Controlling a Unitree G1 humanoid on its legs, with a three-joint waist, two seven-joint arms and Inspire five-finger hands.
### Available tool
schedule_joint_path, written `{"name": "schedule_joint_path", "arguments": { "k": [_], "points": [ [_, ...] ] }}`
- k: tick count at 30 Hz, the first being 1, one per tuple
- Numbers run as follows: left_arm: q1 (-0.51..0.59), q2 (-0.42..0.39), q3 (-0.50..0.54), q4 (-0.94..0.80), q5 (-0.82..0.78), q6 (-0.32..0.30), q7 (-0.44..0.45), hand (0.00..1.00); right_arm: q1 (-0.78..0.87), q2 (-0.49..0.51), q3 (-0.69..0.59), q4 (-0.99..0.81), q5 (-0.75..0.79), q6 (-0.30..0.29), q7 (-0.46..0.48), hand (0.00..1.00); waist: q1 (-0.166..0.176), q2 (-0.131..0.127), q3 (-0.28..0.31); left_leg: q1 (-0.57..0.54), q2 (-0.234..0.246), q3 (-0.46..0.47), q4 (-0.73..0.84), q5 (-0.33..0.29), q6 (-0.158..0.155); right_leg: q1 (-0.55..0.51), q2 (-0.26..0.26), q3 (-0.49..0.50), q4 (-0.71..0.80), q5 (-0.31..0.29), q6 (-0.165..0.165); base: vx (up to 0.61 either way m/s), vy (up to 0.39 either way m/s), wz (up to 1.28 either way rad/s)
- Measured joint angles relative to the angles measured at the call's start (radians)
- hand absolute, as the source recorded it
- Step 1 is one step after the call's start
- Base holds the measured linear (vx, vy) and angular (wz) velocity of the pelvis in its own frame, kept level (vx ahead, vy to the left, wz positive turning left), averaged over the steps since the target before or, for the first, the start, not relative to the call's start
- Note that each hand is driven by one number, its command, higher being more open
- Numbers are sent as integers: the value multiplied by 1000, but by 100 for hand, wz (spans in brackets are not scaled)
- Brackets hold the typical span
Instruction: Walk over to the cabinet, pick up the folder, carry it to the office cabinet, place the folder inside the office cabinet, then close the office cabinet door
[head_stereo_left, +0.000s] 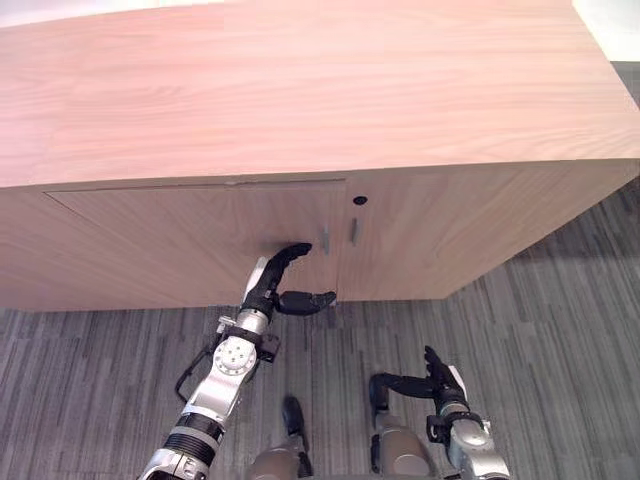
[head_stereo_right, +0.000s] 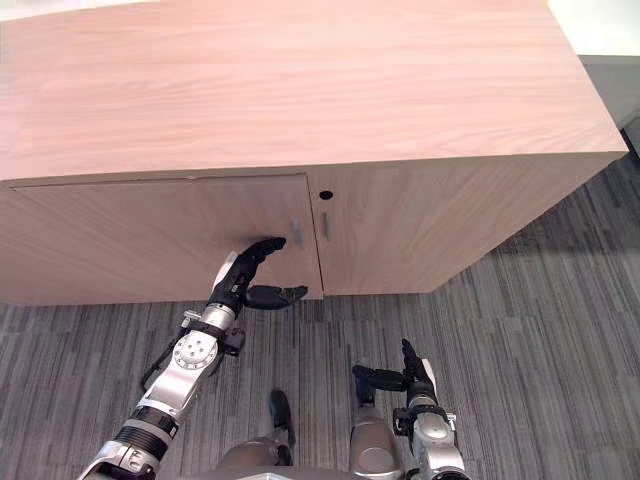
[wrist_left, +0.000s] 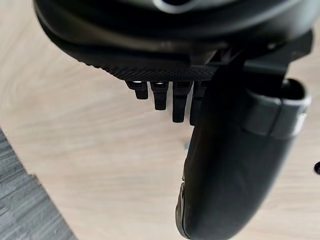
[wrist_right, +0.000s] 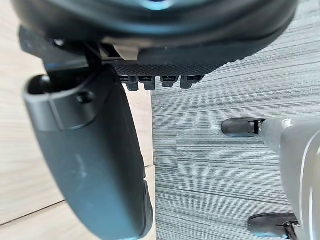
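A long wooden cabinet (head_stereo_left: 300, 90) stands on grey striped carpet (head_stereo_left: 560, 340), its broad flat top running from one side of the head views to the other. At the left of its front is the left door (head_stereo_left: 180, 240), which lies flush with the front as far as can be seen, a thin seam running along its upper edge.

The left hand (head_stereo_left: 264, 290) is raised in front of this door, close to its right edge and above the carpet. Its fingers (head_stereo_left: 292, 250) are loosely bent and reach towards the wood, with the tips just beside the left door's handle (head_stereo_left: 325, 240); whether they touch the door cannot be told. The thumb is spread well apart below them, so the hand is wide, with nothing in it. The left wrist view shows the fingertips pointing at pale wood.

Just to the right, a second slim handle (head_stereo_left: 353, 231) sits on the right door (head_stereo_left: 430, 230), with a small dark keyhole (head_stereo_left: 360, 200) above it.

The right hand (head_stereo_left: 440, 388) hangs low over the carpet, well apart from the cabinet front, with straight fingers, the thumb out to the side, and nothing in it.
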Motion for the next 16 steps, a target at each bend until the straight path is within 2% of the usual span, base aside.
{"name": "schedule_joint_path", "arguments": {
  "k": [3, 7, 12, 16],
  "points": [
    [33, -33, 28, 1, -3, 3, 18, 100, 20, 8, -23, 0, 1, 9, 1, 100, -2, 0, 0, 19, -1, -13, 0, -3, -4, 27, -2, -15, -1, -17, -2, -38, 5, 12],
    [155, -57, 72, -14, -26, 3, 14, 100, 38, 15, -55, 0, 1, 13, -3, 100, -3, 0, -1, 35, 3, -19, 0, -5, -6, 46, 1, -22, -1, -29, -2, -6, -8, 3],
    [351, -67, 120, -9, -111, 4, -46, 100, 52, 19, -112, 1, 1, 20, -10, 100, 12, -1, -9, 58, 5, -18, 0, -15, -5, 68, 3, -23, -1, -27, 6, 34, -7, -1],
    [418, -71, 187, 94, -120, 7, -86, 100, 52, 17, -135, 1, 1, 20, -15, 100, 27, -1, -23, 84, 5, -17, 0, -24, -1, 95, 3, -23, -1, -35, 8, 36, -5, -1]
  ]
}}
